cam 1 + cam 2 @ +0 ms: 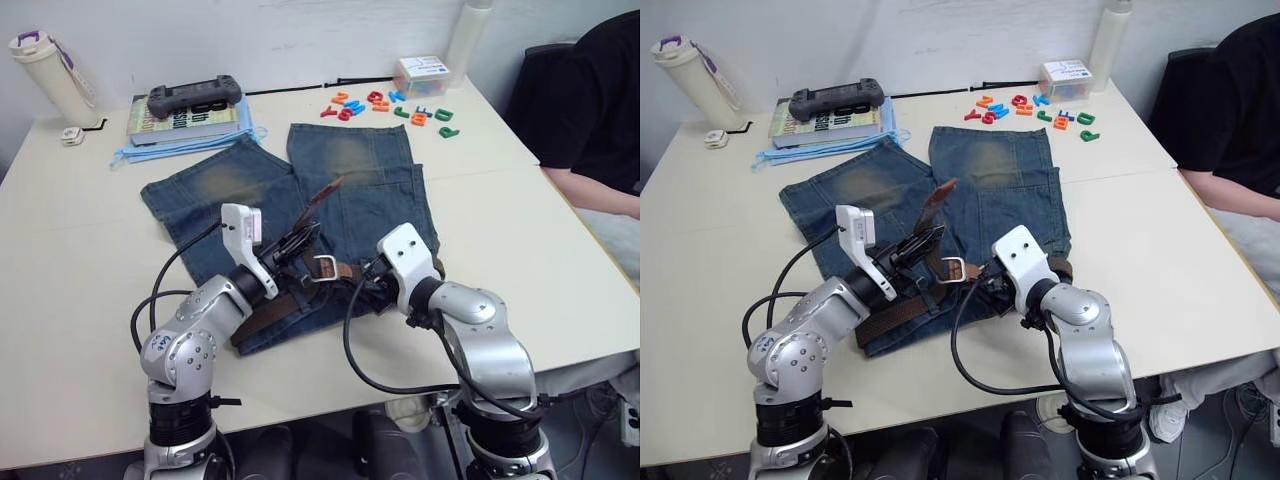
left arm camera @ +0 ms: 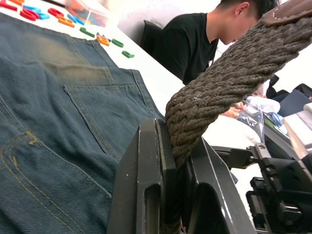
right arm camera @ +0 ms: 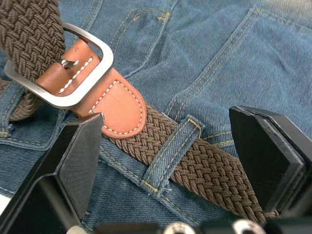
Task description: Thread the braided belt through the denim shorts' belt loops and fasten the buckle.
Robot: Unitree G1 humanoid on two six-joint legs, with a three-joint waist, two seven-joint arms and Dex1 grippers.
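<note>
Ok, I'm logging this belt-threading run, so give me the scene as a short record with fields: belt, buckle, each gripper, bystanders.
belt: braided belt lies along the waistband of the denim shorts, passing under a belt loop
buckle: buckle has the strap passing through its frame
left gripper: left gripper shut on the belt's tip end, lifted above the shorts
right gripper: right gripper open, over the loop
bystanders: person seated at the table's right
</note>
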